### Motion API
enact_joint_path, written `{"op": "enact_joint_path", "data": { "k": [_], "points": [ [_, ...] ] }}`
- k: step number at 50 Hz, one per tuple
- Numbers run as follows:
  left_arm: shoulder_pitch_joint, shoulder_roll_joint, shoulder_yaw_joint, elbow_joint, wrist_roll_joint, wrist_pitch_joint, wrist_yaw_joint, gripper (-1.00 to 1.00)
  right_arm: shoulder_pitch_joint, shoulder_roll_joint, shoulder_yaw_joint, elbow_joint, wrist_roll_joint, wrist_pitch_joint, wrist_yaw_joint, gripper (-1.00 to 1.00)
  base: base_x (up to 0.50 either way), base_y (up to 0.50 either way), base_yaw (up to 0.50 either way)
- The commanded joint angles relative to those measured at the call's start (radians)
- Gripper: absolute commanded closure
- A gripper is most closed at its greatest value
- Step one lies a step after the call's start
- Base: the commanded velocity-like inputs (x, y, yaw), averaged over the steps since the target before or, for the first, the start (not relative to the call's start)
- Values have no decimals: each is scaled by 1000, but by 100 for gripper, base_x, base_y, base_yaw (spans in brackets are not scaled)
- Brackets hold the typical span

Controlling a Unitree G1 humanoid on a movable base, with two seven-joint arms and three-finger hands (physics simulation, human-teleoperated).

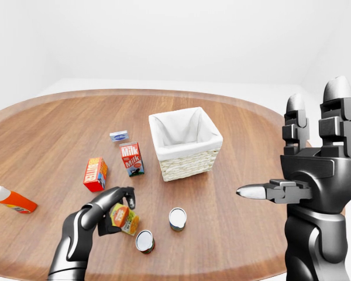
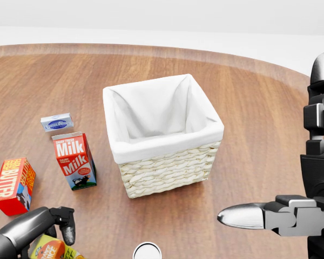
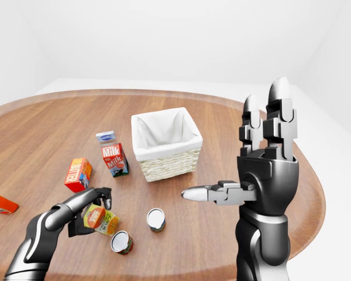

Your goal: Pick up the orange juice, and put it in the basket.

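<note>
Near the middle of the round wooden table [image 1: 234, 126] stands your square woven wicker basket with the white cloth liner [image 1: 185, 142]; the liner sags inward and nothing shows inside it; just to its left in the left-eye view stands the red-and-white milk carton [image 1: 131, 158], with a small flat blue-and-white box [image 1: 119, 136] above it and the red-orange butter box [image 1: 95, 174] further left; a red-and-white tube [image 1: 11, 198] lies near the table's left edge; two upright tin cans sit lower down, one with a pale top [image 1: 177, 218] and one with a dark label [image 1: 144, 240]; your orange juice carton [image 1: 123, 218], orange and yellow, lies tilted on the table just left of the dark-labelled can, well apart from the basket; your left hand [image 1: 113, 207] has its dark fingers [image 1: 129, 198] curled over the carton's upper end, about it but not plainly clamped; your right hand [image 3: 254, 170] stands upright at the right, fingers straight up and thumb jutting left, holding nothing.
</note>
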Motion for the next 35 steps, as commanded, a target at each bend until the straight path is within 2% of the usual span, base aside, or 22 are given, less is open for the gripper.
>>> {"op": "enact_joint_path", "data": {
  "k": [1,2,6,12,21,29,35],
  "points": [
    [6,47,5,144,148,0,-1,100,1,1,8,-2,-1,0,-1,-100,0,0,0],
    [-19,48,5,163,164,0,-1,100,3,2,9,-3,-3,0,-2,-100,0,0,0],
    [-44,62,-3,189,171,0,-1,100,5,2,11,4,-5,0,1,-100,0,0,0],
    [-79,80,-14,227,233,0,-1,100,9,3,11,4,-5,0,3,-100,0,0,0],
    [-64,79,-3,194,194,0,-1,100,13,3,16,5,-9,0,6,-100,0,0,0],
    [-58,85,2,198,199,0,-1,100,14,4,17,8,-9,0,6,-100,0,0,0],
    [-47,85,21,142,154,0,-1,100,17,5,23,6,-14,0,5,-100,0,0,0]
  ]
}}
